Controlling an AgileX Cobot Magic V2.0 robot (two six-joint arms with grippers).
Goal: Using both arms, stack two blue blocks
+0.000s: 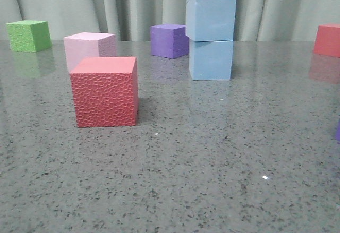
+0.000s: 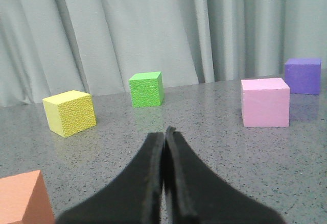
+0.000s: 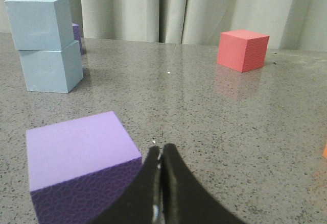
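Two pale blue blocks stand stacked at the back middle of the table: the upper one (image 1: 211,18) sits on the lower one (image 1: 211,59), turned slightly. The stack also shows in the right wrist view, upper block (image 3: 39,22) on the lower block (image 3: 50,71). My left gripper (image 2: 164,132) is shut and empty, low over the table, far from the stack. My right gripper (image 3: 161,149) is shut and empty, next to a purple cube (image 3: 82,163). Neither arm shows in the front view.
A red cube (image 1: 105,91) stands front left, a pink cube (image 1: 89,49) behind it, a green cube (image 1: 29,35) far left, a dark purple cube (image 1: 169,40) beside the stack, another red cube (image 1: 327,40) far right. A yellow cube (image 2: 69,113) and an orange cube (image 2: 23,198) lie near my left gripper.
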